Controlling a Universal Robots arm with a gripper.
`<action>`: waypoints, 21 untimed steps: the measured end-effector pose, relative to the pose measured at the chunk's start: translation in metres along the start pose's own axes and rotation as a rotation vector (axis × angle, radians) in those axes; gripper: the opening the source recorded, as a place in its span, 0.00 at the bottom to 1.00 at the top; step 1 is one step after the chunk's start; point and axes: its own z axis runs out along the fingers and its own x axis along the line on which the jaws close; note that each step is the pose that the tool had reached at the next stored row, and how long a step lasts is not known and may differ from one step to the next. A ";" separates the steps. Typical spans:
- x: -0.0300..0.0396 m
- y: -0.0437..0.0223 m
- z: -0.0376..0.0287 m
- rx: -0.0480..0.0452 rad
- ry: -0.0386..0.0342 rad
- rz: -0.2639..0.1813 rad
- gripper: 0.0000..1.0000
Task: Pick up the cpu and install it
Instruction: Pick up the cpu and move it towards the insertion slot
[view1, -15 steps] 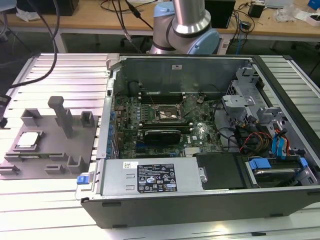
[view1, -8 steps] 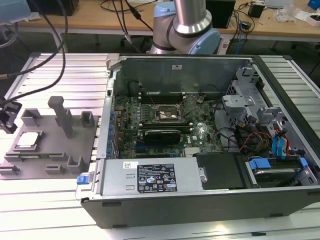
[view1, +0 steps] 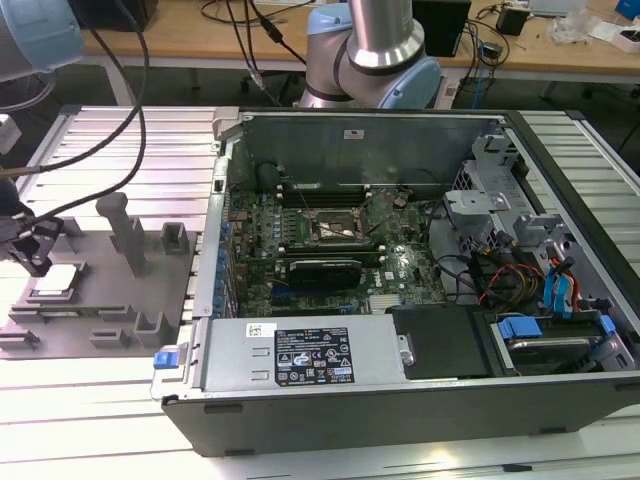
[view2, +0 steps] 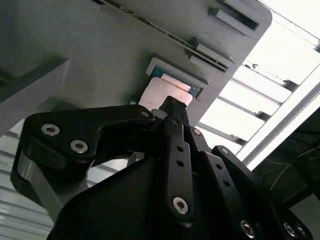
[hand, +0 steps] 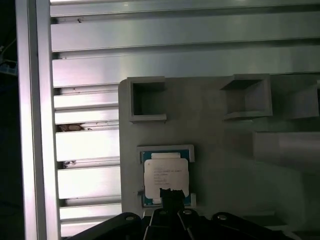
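Observation:
The cpu (view1: 55, 282), a flat square chip with a silvery-white top, lies in a shallow square seat on the grey fixture plate (view1: 110, 300) at the exterior view's left. It shows in both wrist views (hand: 165, 173) (view2: 165, 95). My gripper (view1: 30, 255) hangs just over the chip, with its black fingers (hand: 172, 196) pressed together and nothing between them (view2: 169, 107). The chip lies flat in its seat. The metal-framed socket (view1: 335, 228) sits in the middle of the motherboard inside the open computer case (view1: 300, 400).
The fixture plate carries upright grey posts (view1: 128, 232) and small square pockets (hand: 147, 99) close to the chip. Ribbed aluminium table slats (hand: 85, 145) lie around the plate. The case walls, the power supply (view1: 300, 352) and bundled cables (view1: 510, 280) stand around the motherboard.

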 end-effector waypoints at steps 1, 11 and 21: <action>-0.0008 0.0002 0.0025 0.0001 0.0008 0.000 0.11; -0.0035 0.0021 0.0128 0.0003 0.0039 0.000 0.16; -0.0035 0.0021 0.0130 0.0003 0.0038 0.000 0.60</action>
